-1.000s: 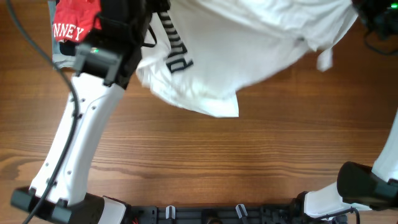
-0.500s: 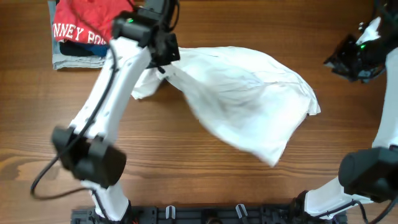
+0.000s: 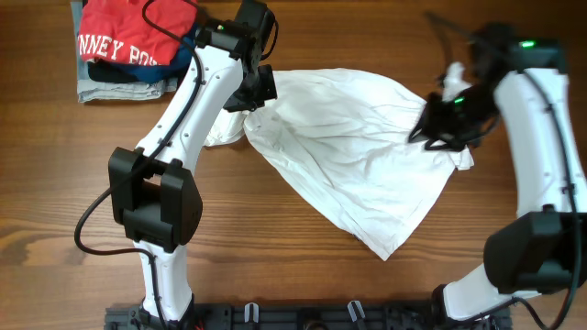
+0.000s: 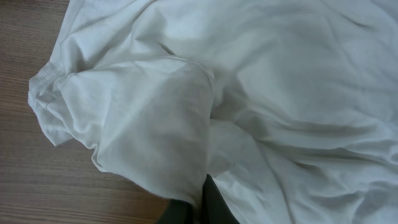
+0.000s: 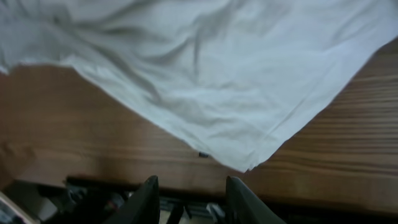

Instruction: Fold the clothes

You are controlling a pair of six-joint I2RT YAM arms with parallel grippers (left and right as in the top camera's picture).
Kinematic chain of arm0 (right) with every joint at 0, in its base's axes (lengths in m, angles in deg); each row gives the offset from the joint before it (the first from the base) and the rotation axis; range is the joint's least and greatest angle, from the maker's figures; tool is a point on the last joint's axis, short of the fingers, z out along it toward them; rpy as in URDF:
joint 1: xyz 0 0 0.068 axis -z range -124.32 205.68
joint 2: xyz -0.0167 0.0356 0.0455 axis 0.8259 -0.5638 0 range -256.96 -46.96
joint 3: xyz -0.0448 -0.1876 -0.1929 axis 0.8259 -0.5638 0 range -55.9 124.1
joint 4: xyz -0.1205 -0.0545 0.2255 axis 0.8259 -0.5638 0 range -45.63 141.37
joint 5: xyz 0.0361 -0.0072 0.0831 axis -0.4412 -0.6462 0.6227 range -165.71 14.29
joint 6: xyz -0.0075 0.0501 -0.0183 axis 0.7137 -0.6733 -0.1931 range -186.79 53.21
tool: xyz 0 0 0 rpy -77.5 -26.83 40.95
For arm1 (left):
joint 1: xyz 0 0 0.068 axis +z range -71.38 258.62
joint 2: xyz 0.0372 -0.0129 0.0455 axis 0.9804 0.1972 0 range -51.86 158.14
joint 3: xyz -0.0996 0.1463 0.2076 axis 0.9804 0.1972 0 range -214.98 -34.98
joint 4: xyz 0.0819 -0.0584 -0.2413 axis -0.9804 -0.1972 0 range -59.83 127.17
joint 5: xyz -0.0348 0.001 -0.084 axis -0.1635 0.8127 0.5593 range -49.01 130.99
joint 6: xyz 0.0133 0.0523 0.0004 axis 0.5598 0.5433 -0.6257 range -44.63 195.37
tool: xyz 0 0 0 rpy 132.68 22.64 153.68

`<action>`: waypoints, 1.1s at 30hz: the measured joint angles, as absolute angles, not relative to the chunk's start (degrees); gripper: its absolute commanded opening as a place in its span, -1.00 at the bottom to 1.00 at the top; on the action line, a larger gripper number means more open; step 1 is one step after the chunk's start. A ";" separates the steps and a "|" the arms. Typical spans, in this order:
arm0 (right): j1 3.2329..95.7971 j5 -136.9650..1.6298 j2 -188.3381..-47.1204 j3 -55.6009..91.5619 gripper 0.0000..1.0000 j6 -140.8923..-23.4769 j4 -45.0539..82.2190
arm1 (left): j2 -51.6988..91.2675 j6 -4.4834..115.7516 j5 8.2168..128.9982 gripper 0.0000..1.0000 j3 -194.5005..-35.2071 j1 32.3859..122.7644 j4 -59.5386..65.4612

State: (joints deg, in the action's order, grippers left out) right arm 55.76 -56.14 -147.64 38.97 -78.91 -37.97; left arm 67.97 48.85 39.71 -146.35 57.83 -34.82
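Observation:
The clothes, one white T-shirt (image 3: pixel 358 160), lie crumpled and spread across the middle of the wooden table, with a corner pointing toward the front edge. My left gripper (image 3: pixel 258 92) sits at the shirt's upper left edge, shut on a fold of the white fabric (image 4: pixel 155 124). In the left wrist view that gripper (image 4: pixel 196 200) has cloth pinched between its dark fingers. My right gripper (image 3: pixel 435 121) hovers over the shirt's right side. Seen from the right wrist, it (image 5: pixel 191 186) stands open with nothing between its fingers, and the shirt's corner (image 5: pixel 242 155) lies on the wood below.
A pile of folded garments sits at the table's back left, with a red garment with white lettering (image 3: pixel 115 32) on top of navy and pale blue ones (image 3: pixel 119 87). A black rail (image 3: pixel 303 316) runs along the front edge.
The shirt has come down from hanging in the air and now lies on the table. My right gripper has let go, opened, and moved left over the shirt's right side. My left gripper stays shut on it.

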 measured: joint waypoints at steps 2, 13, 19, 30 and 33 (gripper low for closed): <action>50.75 -57.01 -145.52 33.05 -0.30 -81.62 -35.81 | 67.97 48.85 39.34 -0.92 -146.35 57.83 -34.86; 29.07 -57.73 -129.39 -4.37 0.17 -105.64 -16.81 | 67.97 48.83 39.12 -0.92 -146.35 58.40 -35.28; 29.53 -60.05 -129.24 -14.47 0.34 -115.30 -8.97 | 67.97 48.65 39.12 -0.92 -146.35 58.61 -36.02; 30.01 -63.15 -129.06 -22.07 0.33 -121.96 2.40 | 67.97 48.63 39.12 -0.92 -146.35 58.59 -36.17; 30.03 -63.02 -128.78 -22.33 -0.53 -123.34 3.03 | 67.97 48.54 39.12 -0.92 -146.35 58.59 -36.15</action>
State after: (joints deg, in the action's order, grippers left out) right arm 30.03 -63.02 -128.78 -22.33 -123.34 3.03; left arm 67.97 48.54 39.12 -146.35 58.59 -36.15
